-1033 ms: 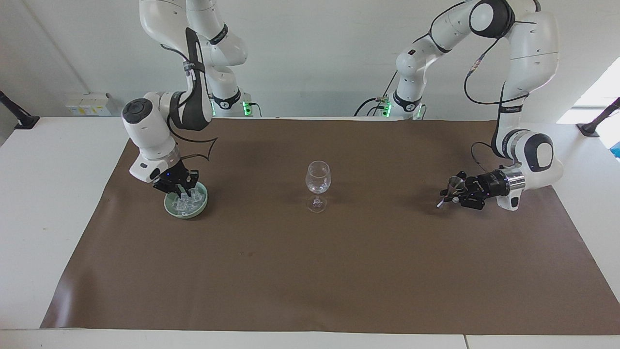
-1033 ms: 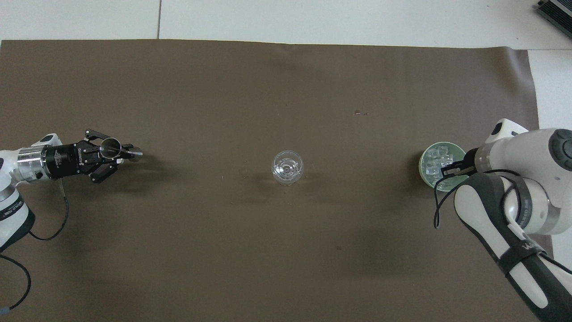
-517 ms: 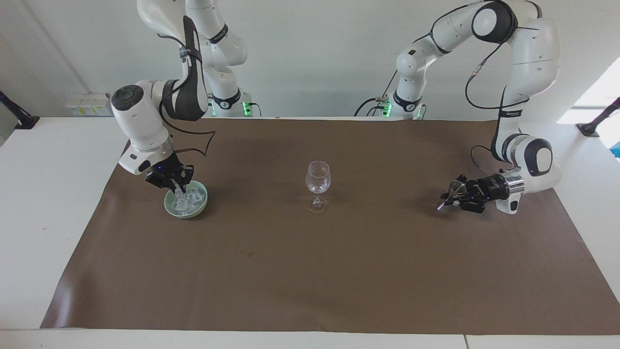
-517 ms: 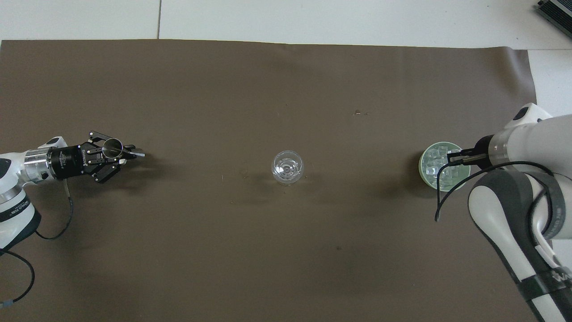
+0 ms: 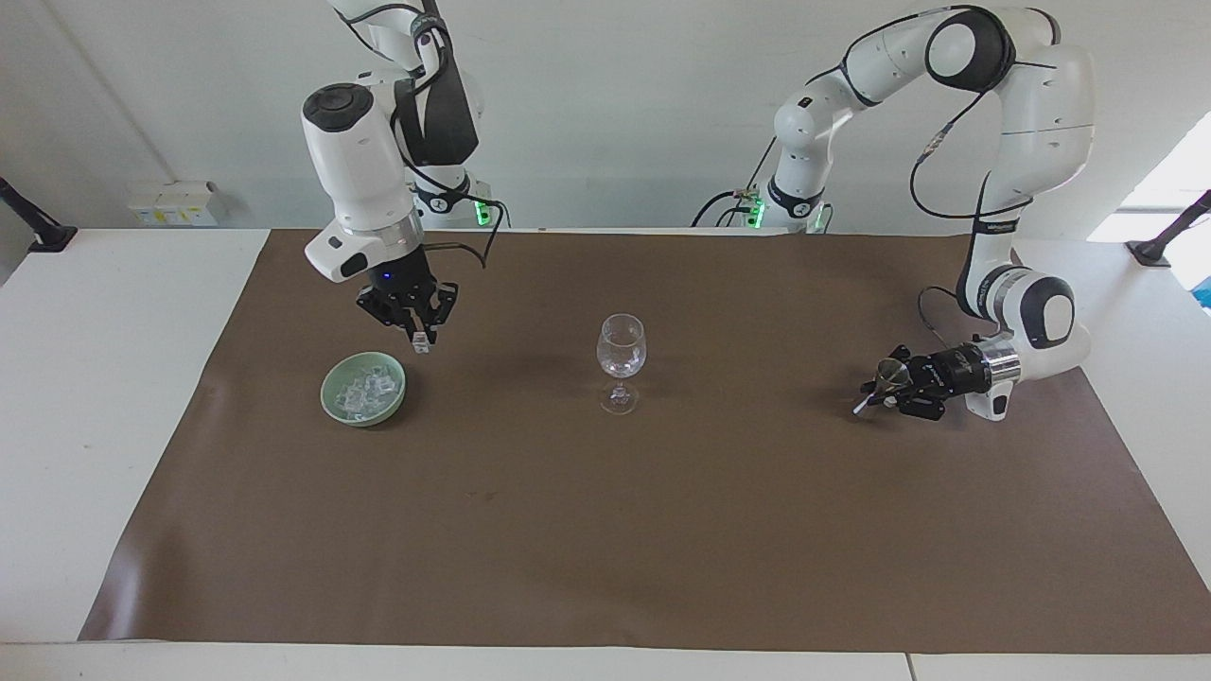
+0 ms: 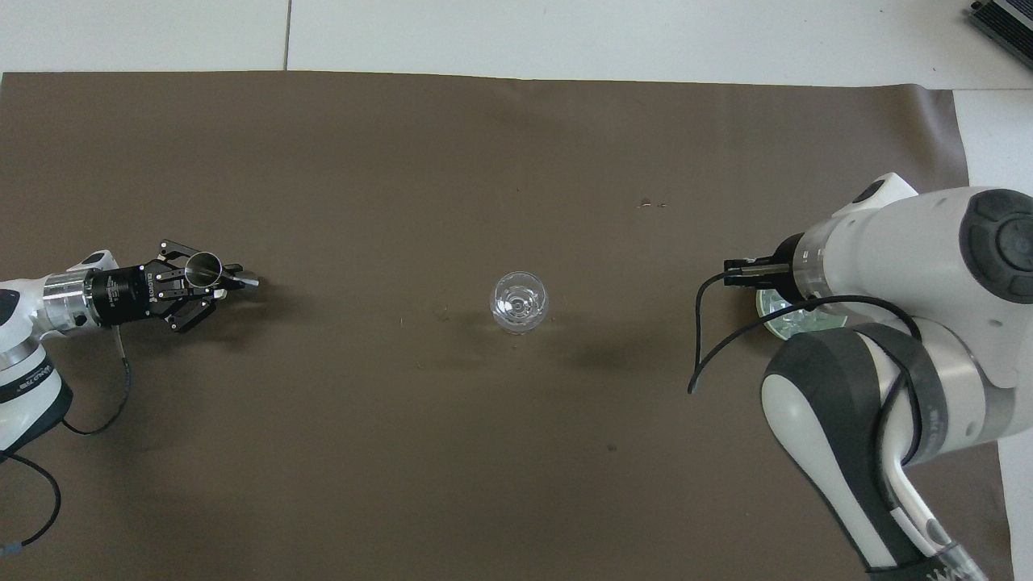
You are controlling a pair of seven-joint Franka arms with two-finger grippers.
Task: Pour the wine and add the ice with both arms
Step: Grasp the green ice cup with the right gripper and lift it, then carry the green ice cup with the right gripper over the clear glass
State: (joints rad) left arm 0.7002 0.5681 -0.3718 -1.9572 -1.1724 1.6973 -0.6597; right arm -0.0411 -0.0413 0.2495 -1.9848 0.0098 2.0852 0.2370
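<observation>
Brown-matted table: glass, ice bowl

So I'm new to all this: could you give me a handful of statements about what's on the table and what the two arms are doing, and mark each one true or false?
1. The right gripper holds a small ice cube in the air beside the pale green bowl. True.
2. The wine glass lies on its side. False: it stands upright in the middle of the brown mat.
3. The left gripper holds a small metal cup. True.
4. The green bowl is empty. False: ice cubes lie in it.
5. The left gripper is over the wine glass. False: it is low over the mat, at the left arm's end of the table.
</observation>
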